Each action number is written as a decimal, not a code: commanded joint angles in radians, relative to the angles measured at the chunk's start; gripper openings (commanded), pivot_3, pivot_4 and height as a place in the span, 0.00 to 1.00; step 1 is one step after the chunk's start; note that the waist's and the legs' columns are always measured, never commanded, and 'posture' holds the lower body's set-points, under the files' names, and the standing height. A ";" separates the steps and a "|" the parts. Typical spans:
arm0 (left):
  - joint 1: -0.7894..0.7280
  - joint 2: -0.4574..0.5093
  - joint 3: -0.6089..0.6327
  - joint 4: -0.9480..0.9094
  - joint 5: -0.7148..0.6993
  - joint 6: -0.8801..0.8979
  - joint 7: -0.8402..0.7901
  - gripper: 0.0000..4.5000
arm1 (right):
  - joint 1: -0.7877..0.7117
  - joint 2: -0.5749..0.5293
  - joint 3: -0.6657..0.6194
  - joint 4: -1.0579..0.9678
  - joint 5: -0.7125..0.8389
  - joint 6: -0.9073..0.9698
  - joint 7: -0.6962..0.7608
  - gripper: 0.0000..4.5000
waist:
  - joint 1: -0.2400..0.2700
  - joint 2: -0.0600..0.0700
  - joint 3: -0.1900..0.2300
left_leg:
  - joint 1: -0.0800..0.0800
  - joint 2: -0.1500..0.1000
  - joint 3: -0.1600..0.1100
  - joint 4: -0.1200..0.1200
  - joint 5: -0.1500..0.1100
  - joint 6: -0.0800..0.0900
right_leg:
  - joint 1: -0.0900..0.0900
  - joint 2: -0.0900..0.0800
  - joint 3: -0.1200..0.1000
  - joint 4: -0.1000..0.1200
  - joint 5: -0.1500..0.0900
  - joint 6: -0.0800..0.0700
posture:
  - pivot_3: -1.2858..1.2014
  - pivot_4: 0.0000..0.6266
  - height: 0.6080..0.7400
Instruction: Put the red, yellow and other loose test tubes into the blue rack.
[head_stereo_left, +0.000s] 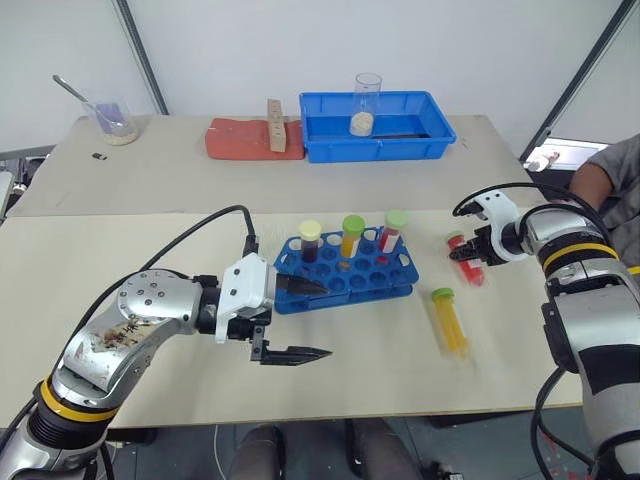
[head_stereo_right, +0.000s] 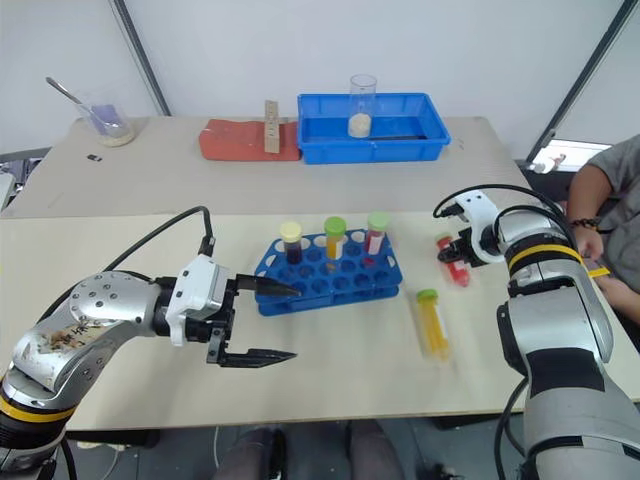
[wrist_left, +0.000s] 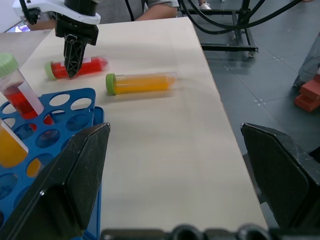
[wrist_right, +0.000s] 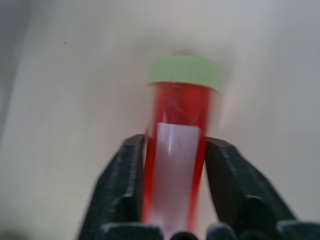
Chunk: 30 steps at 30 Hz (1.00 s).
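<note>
The blue rack (head_stereo_left: 340, 297) stands mid-table with three capped tubes upright in its back row: a cream-capped dark one (head_stereo_left: 310, 240), a green-capped yellow one (head_stereo_left: 352, 235) and a green-capped red one (head_stereo_left: 392, 232). To its right a loose red test tube (wrist_right: 177, 150) with a green cap lies on the table, and my right gripper (head_stereo_left: 468, 258) is shut on its body, pointing down at it. A loose yellow test tube (head_stereo_left: 450, 320) with a green cap lies flat nearer the front. My left gripper (head_stereo_left: 327, 320) hangs open at the rack's left front corner, holding nothing.
On the far table sit a blue tray (head_stereo_left: 375, 150) with a clear beaker (head_stereo_left: 366, 100) in it, a red pad (head_stereo_left: 240, 140) with a wooden block (head_stereo_left: 273, 125), and a glass with a spoon (head_stereo_left: 115, 122). A person's arm (head_stereo_left: 595, 185) shows at the right edge.
</note>
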 joint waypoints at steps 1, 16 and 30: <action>0.000 -0.004 0.000 -0.017 0.008 -0.028 -0.004 1.00 | -0.037 -0.001 -0.053 0.007 -0.001 0.005 -0.014 0.22 | -0.001 0.000 0.000 | 0.000 0.000 0.000 0.000 0.000 0.000 | 0.000 0.000 0.000 0.000 0.000 0.000 | 0.52 0.24 1.00; -0.009 -0.026 0.075 0.119 0.016 -0.065 0.005 1.00 | 0.551 -0.015 -0.679 -1.302 0.360 0.200 -0.120 0.22 | 0.026 0.003 0.001 | -0.001 0.000 -0.005 -0.002 0.000 0.001 | 0.000 0.000 -0.003 0.000 -0.004 0.002 | 0.52 0.24 1.00; -0.069 -0.067 0.038 0.142 0.000 -0.041 -0.022 1.00 | 1.018 0.375 -0.500 -1.725 0.332 -0.241 -0.365 0.22 | 0.012 0.004 0.002 | 0.000 0.001 -0.003 0.008 0.000 0.000 | 0.002 0.000 -0.002 0.003 -0.005 0.002 | 0.52 0.24 1.00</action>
